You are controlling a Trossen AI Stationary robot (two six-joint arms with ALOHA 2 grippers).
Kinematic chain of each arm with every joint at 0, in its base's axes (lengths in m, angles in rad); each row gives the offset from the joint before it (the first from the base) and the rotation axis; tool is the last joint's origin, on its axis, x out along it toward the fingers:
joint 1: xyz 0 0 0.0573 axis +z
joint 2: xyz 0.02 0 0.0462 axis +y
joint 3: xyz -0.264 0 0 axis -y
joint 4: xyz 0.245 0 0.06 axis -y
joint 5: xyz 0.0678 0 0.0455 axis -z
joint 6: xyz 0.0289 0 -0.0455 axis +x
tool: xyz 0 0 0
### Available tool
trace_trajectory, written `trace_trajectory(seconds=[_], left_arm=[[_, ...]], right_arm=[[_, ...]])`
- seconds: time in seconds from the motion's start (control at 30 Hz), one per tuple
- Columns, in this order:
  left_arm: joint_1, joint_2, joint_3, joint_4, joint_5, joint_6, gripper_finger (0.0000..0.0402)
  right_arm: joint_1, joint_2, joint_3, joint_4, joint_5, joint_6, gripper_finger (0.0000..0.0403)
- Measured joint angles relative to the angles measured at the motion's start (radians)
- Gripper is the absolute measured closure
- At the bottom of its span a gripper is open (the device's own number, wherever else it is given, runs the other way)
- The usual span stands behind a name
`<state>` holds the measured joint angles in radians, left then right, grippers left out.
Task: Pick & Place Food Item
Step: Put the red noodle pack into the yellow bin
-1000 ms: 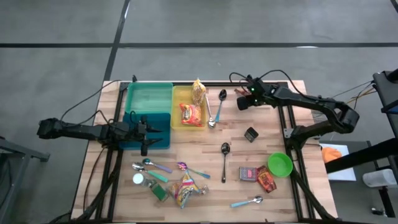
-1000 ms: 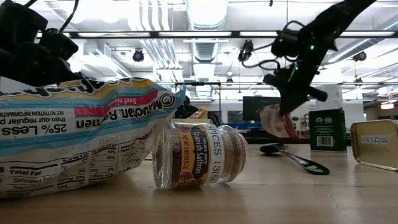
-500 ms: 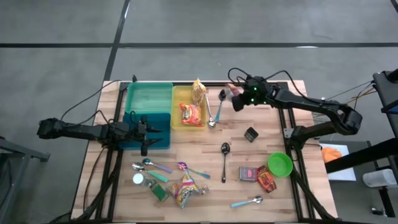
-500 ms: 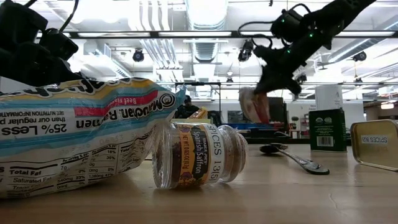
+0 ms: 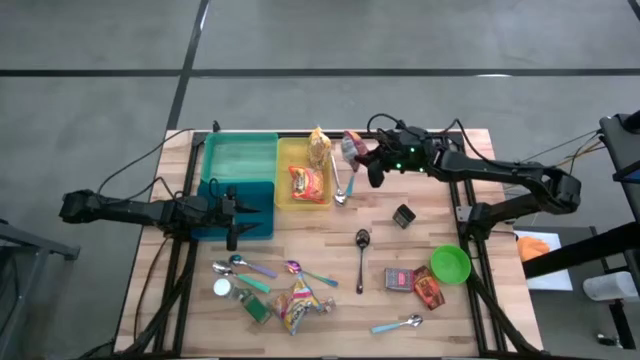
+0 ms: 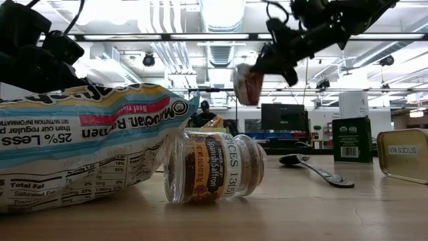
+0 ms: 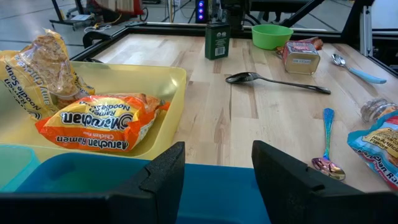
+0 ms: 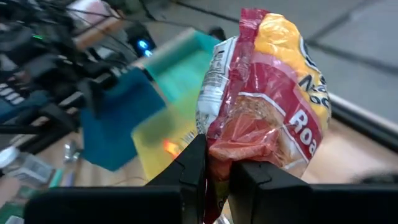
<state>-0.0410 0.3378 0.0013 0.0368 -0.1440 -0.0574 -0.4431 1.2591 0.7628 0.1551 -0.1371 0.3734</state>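
Note:
My right gripper [image 5: 366, 160] hangs above the table's far middle, just right of the yellow tray [image 5: 284, 150], shut on a red and yellow snack packet [image 5: 351, 147] that also shows high in the low view [image 6: 247, 84]. In the tray lie an orange ramen pack [image 5: 308, 183] and a clear bag of noodles [image 5: 319, 147]. My left gripper [image 7: 217, 174] waits open over the blue bin [image 5: 250, 222], with nothing between its fingers. My right gripper pinches the packet's lower end [image 8: 219, 163] between its two fingers [image 8: 194, 177]. The fingers come nearly level from the table's right side. The packet stands out beyond the fingertips, lifted clear of the table.
A teal bin [image 5: 240, 158] stands left of the tray. On the table lie spoons [image 5: 361, 250], a dark box [image 5: 404, 215], a green bowl [image 5: 450, 264], small packs [image 5: 415, 283] and, near the front edge, a ramen pack [image 6: 80, 147] and a spice jar [image 6: 214, 166].
My right gripper has gone up and toward the table's left, toward the yellow tray, tipping from pointing down to nearly level and rolling a little. The snack packet has gone with it, clear of the table throughout.

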Motion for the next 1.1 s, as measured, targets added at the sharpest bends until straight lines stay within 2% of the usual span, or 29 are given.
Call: trace_trajectory(seconds=[0.17,0.37,0.5,0.67,0.8,1.1], left_arm=[[0.001,0.0,0.0,0.0,0.0,0.0,0.0212],[0.001,0.0,0.0,0.0,0.0,0.0,0.0212],[0.0,0.0,0.0,0.0,0.0,0.0,0.0212],[0.0,0.0,0.0,0.0,0.0,0.0,0.0212],[0.0,0.0,0.0,0.0,0.0,0.0,0.0212],[0.0,0.0,0.0,0.0,0.0,0.0,0.0212]], right_arm=[[0.058,0.007,-0.008,0.15,-0.002,-0.083,0.0365],[0.093,0.053,-0.016,0.252,-0.003,-0.098,0.0365],[0.11,0.13,-0.02,0.359,-0.005,-0.129,0.0365],[0.112,0.262,-0.021,0.576,-0.105,-0.14,0.0365],[0.112,0.361,-0.021,0.709,-0.118,-0.112,0.0365],[0.112,0.51,-0.021,0.767,-0.102,-0.073,0.0365]])
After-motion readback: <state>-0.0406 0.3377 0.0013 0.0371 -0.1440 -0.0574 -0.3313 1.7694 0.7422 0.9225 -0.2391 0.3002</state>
